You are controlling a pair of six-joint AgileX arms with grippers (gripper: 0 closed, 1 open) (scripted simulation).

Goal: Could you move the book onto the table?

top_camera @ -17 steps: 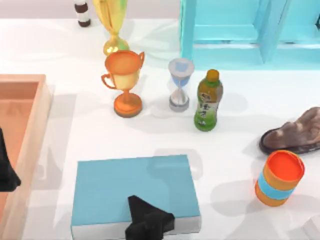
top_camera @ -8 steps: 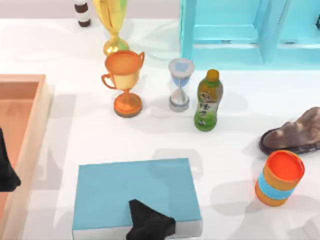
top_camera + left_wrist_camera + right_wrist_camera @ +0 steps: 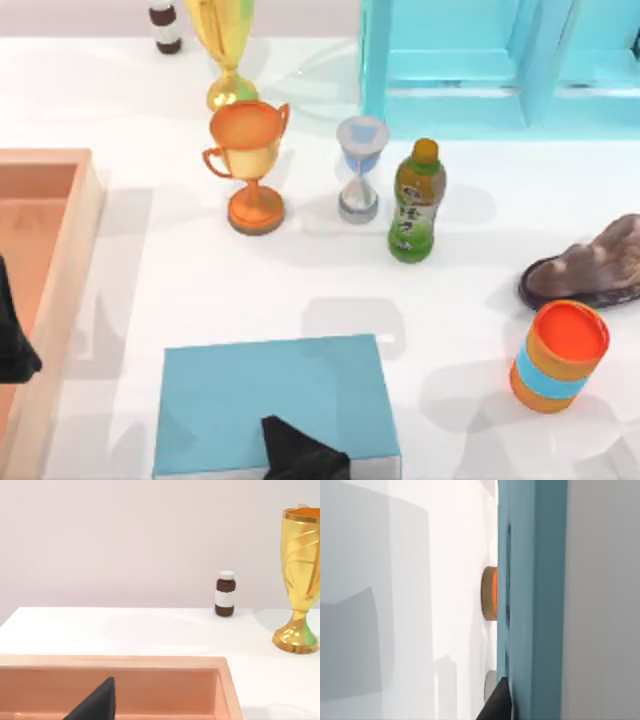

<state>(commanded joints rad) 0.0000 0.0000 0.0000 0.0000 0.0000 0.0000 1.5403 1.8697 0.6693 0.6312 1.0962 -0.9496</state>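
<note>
The teal-blue book [image 3: 270, 400] is at the front middle of the white table [image 3: 180, 270] in the top view, with a grey shadow just beyond its far edge. My right gripper [image 3: 300, 458] is shut on the book's near edge, a dark finger lying across the cover. The right wrist view shows the book [image 3: 535, 580] edge-on and very close, with the finger [image 3: 497, 705] against it. My left gripper [image 3: 12, 340] is parked over the wooden tray [image 3: 70, 250] at the left.
Beyond the book stand an orange trophy [image 3: 250, 165], an hourglass [image 3: 360, 168] and a green bottle [image 3: 417, 200]. A gold trophy [image 3: 225, 50] and a small brown bottle [image 3: 165, 25] are at the back, beside the cyan shelf unit [image 3: 500, 60]. At the right are a brown shoe [image 3: 590, 265] and an orange cup [image 3: 560, 357].
The book and my right gripper have shifted toward the table's front edge in the top view. The left arm has not moved.
</note>
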